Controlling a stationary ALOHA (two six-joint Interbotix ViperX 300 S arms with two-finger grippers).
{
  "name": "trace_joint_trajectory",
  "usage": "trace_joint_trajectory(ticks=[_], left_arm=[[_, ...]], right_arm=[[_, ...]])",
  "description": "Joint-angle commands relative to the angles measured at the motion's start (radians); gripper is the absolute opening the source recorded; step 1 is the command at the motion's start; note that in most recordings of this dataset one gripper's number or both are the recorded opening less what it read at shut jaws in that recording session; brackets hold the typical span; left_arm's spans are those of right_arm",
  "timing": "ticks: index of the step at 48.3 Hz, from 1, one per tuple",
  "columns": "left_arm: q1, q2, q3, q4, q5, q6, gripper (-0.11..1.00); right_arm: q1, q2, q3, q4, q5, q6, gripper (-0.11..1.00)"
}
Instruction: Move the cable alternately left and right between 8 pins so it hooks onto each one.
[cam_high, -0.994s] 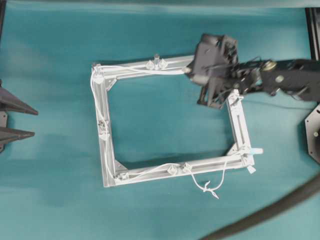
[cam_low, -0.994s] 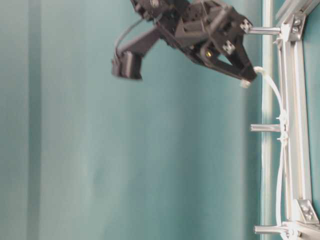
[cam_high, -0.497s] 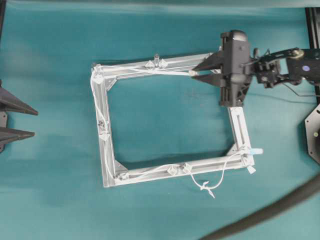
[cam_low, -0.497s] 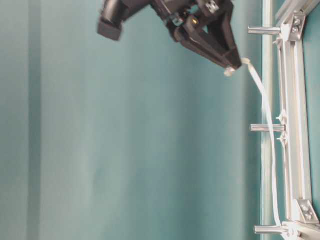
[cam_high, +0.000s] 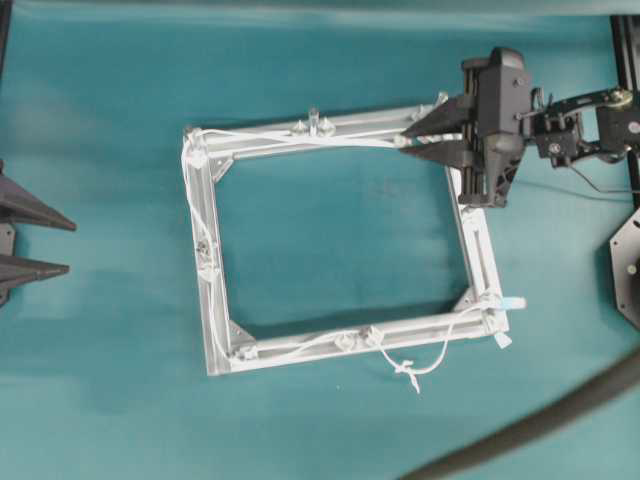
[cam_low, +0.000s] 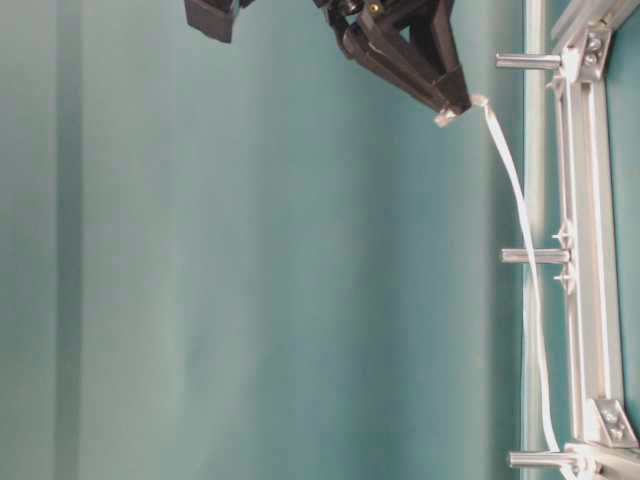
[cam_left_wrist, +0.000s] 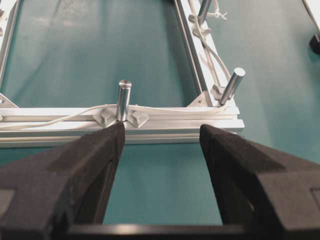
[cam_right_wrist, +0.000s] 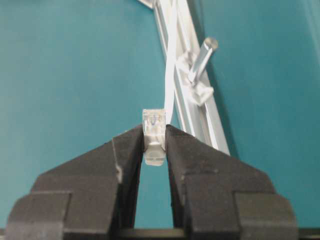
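Observation:
The square aluminium frame (cam_high: 210, 260) lies on the teal table. The thin white cable (cam_high: 300, 138) runs along its top bar, down the left bar and along the bottom bar, passing a loose knot and going on to the bottom right corner. My right gripper (cam_high: 405, 143) hovers above the frame's top right corner, shut on the cable's clear plug (cam_right_wrist: 154, 131). From the plug the cable (cam_low: 520, 200) slopes down to the frame, passing a pin (cam_right_wrist: 202, 59). Another pin (cam_high: 313, 120) stands on the top bar. My left gripper (cam_left_wrist: 161, 132) is open near the left bar, facing a pin (cam_left_wrist: 123, 100) with the cable (cam_left_wrist: 165, 108) beside it.
A thick dark hose (cam_high: 540, 420) curves across the bottom right corner. Black fixtures (cam_high: 628, 270) stand at the right edge. In the overhead view the left gripper (cam_high: 65, 240) rests at the left edge, well off the frame.
My right gripper has turned, moved right and risen with the plug. The cable between it and the frame is now pulled straighter. The left arm has not moved.

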Motion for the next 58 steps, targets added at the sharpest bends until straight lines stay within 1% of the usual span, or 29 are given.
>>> trace_joint_trajectory(ticks=[1,4,10,17,20,27,33,38,42,46,51,55,58], left_arm=[[-0.003,0.008,-0.009,0.003,-0.005,-0.006,0.64],[-0.003,0.008,-0.011,0.003,-0.005,-0.006,0.64],[-0.003,0.008,-0.009,0.003,-0.005,-0.006,0.64],[-0.002,0.008,-0.011,0.003,-0.005,-0.006,0.64],[-0.003,0.008,-0.009,0.003,-0.006,-0.006,0.64],[-0.002,0.008,-0.011,0.003,-0.005,-0.006,0.64],[-0.002,0.008,-0.011,0.003,-0.006,-0.006,0.64],[-0.003,0.008,-0.011,0.003,-0.005,-0.006,0.64],[-0.002,0.008,-0.009,0.003,-0.005,-0.006,0.64],[-0.002,0.008,-0.011,0.003,-0.005,-0.006,0.64],[-0.002,0.008,-0.011,0.003,-0.005,-0.006,0.64],[-0.002,0.008,-0.009,0.005,-0.005,-0.006,0.64],[-0.002,0.008,-0.009,0.003,-0.005,-0.006,0.64]], right_arm=[[-0.023,0.003,-0.018,-0.008,-0.055,-0.006,0.15],[-0.028,0.012,-0.018,-0.015,-0.091,-0.012,0.15],[-0.031,0.002,0.003,-0.015,-0.130,-0.031,0.15],[-0.035,0.009,0.060,-0.017,-0.094,-0.054,0.15],[-0.040,0.014,0.069,-0.017,-0.066,-0.060,0.15],[-0.057,0.057,0.029,-0.017,-0.014,-0.086,0.15],[-0.064,0.135,-0.044,-0.028,-0.006,-0.143,0.15],[-0.074,0.173,-0.078,-0.028,-0.003,-0.198,0.15],[-0.087,0.175,-0.078,-0.029,-0.003,-0.227,0.15],[-0.106,0.160,-0.069,-0.028,-0.008,-0.242,0.15],[-0.143,0.133,-0.054,-0.029,-0.008,-0.244,0.15],[-0.186,0.133,-0.043,-0.029,-0.005,-0.244,0.15],[-0.204,0.135,-0.044,-0.028,-0.003,-0.245,0.15]])
